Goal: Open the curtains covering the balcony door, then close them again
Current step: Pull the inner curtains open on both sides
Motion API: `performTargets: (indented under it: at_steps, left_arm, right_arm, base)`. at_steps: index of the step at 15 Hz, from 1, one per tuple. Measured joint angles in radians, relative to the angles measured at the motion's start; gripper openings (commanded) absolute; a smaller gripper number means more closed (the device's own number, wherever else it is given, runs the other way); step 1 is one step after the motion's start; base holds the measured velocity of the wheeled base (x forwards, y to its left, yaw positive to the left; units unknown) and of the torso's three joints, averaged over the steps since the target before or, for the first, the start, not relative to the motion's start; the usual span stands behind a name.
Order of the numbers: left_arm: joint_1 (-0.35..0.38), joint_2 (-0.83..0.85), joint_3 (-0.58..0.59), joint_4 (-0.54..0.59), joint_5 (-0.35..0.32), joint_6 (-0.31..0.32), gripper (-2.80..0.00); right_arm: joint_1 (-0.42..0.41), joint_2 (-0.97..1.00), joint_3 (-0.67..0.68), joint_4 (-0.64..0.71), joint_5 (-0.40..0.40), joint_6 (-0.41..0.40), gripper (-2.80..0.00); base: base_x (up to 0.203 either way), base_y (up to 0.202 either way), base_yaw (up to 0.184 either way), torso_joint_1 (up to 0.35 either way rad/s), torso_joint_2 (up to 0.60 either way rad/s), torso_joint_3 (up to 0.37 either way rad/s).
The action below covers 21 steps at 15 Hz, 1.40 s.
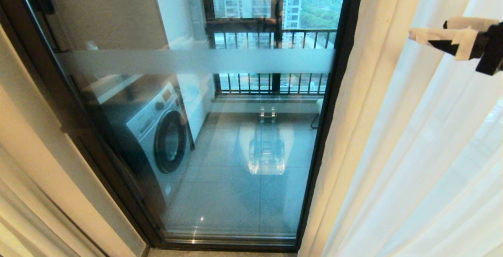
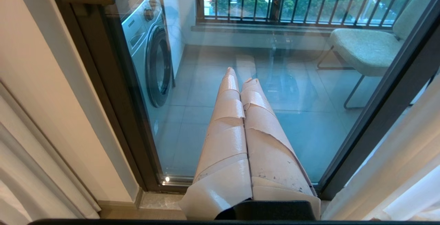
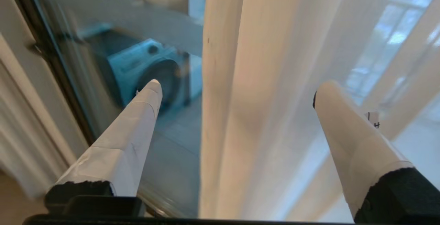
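The balcony door (image 1: 196, 61), clear glass with a frosted band in a dark frame, stands uncovered in the middle of the head view. The curtains hang bunched at its right: a beige drape edge (image 1: 361, 103) and white sheers (image 1: 436, 139). My right gripper (image 1: 428, 29) is high at the right, in front of the sheers, and it is open. In the right wrist view its fingers (image 3: 137, 132) stand wide apart, with the drape fold (image 3: 220, 80) and sheer (image 3: 302, 53) between them, ungripped. My left gripper (image 2: 240, 77) is shut on nothing and points low at the door glass (image 2: 309, 132).
Another pale curtain (image 1: 23, 210) and a wall strip (image 1: 35, 139) are at the left. Behind the glass are a washing machine (image 1: 161, 131), a dark railing (image 1: 271, 37) and a grey chair (image 2: 364, 46). A stone sill (image 2: 161, 201) runs along the door's foot.
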Motion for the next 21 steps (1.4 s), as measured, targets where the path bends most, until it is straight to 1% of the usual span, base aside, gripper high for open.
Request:
performTargets:
  at_steps: [4, 6, 8, 12, 14, 16, 18, 19, 21]
  left_arm:
    - [0.0, 0.0, 0.0, 0.0, 0.0, 0.0, -2.8]
    - [0.0, 0.0, 0.0, 0.0, 0.0, 0.0, -2.8]
    - [0.0, 0.0, 0.0, 0.0, 0.0, 0.0, -2.8]
    - [0.0, 0.0, 0.0, 0.0, 0.0, 0.0, -2.8]
    - [0.0, 0.0, 0.0, 0.0, 0.0, 0.0, -2.8]
    - [0.0, 0.0, 0.0, 0.0, 0.001, 0.0, -2.8]
    - [0.0, 0.0, 0.0, 0.0, 0.001, 0.0, -2.8]
    - [0.0, 0.0, 0.0, 0.0, 0.0, 0.0, -2.8]
    - [0.0, 0.0, 0.0, 0.0, 0.0, 0.0, -2.8]
  right_arm:
    - [0.02, 0.064, -0.088, -0.003, 0.005, 0.097, 0.0]
    - [0.034, 0.1, -0.129, -0.008, 0.032, 0.138, 0.0]
    - [0.04, 0.138, -0.16, -0.011, 0.057, 0.15, 0.0]
    - [0.041, 0.237, -0.27, -0.014, 0.059, 0.147, 0.0]
    - [0.041, 0.288, -0.332, -0.014, 0.027, 0.142, 0.0]
    - [0.04, 0.34, -0.391, -0.015, -0.05, 0.137, 0.0]
    - [0.04, 0.381, -0.445, -0.015, -0.1, 0.133, 0.0]
    - [0.04, 0.399, -0.472, -0.016, -0.121, 0.115, 0.0]
    - [0.039, 0.425, -0.502, -0.016, -0.178, 0.043, 0.0]
  base:
    - [0.0, 0.0, 0.0, 0.0, 0.0, 0.0]
    - [0.0, 0.0, 0.0, 0.0, 0.0, 0.0]
    - [0.0, 0.0, 0.0, 0.0, 0.0, 0.0]
    - [0.0, 0.0, 0.0, 0.0, 0.0, 0.0]
    - [0.0, 0.0, 0.0, 0.0, 0.0, 0.0]
    - [0.0, 0.0, 0.0, 0.0, 0.0, 0.0]
    - [0.0, 0.0, 0.0, 0.0, 0.0, 0.0]
    - [0.0, 0.0, 0.0, 0.0, 0.0, 0.0]
    - [0.0, 0.0, 0.0, 0.0, 0.0, 0.0]
